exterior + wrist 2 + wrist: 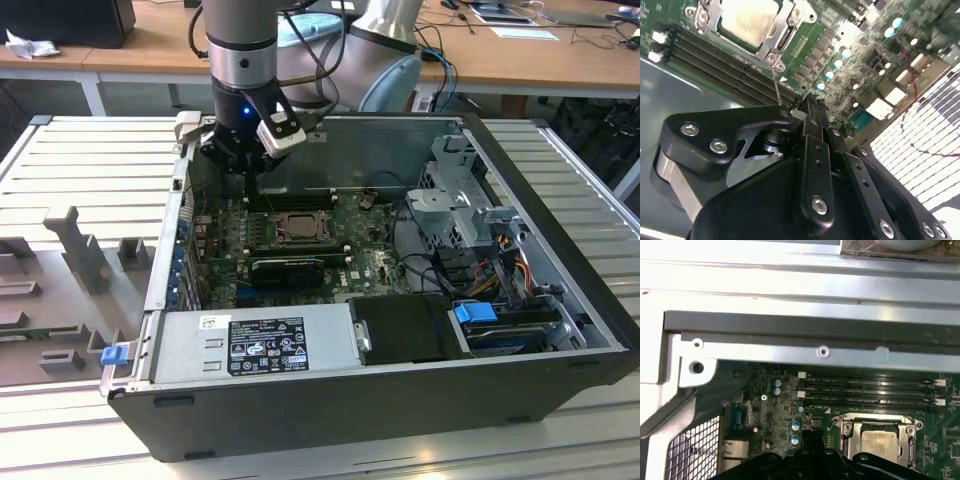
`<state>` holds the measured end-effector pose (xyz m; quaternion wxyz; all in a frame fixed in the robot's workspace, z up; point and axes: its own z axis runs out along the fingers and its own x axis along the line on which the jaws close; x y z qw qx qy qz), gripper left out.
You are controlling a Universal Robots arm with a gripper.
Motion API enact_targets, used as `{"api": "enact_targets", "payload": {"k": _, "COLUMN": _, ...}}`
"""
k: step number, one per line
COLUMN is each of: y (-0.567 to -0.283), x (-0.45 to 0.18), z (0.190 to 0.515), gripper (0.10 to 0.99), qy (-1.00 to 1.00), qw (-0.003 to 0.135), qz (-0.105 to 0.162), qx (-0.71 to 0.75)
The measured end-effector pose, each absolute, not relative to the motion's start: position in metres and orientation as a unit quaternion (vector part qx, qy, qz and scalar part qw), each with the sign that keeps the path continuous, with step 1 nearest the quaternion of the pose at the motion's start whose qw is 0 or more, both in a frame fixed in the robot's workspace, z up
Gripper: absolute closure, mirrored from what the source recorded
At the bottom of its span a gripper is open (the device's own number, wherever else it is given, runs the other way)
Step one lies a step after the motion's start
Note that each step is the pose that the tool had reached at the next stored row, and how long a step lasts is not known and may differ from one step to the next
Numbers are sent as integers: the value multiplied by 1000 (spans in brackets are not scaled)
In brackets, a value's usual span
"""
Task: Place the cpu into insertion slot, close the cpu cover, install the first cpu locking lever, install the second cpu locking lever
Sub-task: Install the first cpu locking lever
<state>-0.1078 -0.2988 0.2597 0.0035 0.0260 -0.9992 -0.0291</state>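
Observation:
In the open computer case, the insertion slot lies on the green board with the cpu seated in it, its pale metal face showing. The cpu cover lies flat around the cpu as a silver frame. A thin locking lever rises from the socket's corner toward my gripper. My gripper hangs just off the socket's corner, toward the exterior view's left, with its fingers together. I cannot tell if they touch the lever. The first wrist view shows the cpu under the cover, beside my gripper.
Long black memory slots run beside the socket. A black ribbed card lies in front of it, then the power supply box. Drive cage and cables fill the exterior view's right. The case wall stands close by.

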Motion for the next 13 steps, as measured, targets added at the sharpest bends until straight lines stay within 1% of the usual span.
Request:
{"api": "enact_targets", "payload": {"k": 5, "y": -291, "x": -101, "z": 258, "gripper": 980, "qy": -999, "qw": 4, "qz": -29, "qx": 26}}
{"api": "enact_targets", "payload": {"k": 13, "y": -290, "x": -86, "z": 258, "gripper": 980, "qy": -999, "qw": 4, "qz": -29, "qx": 26}}
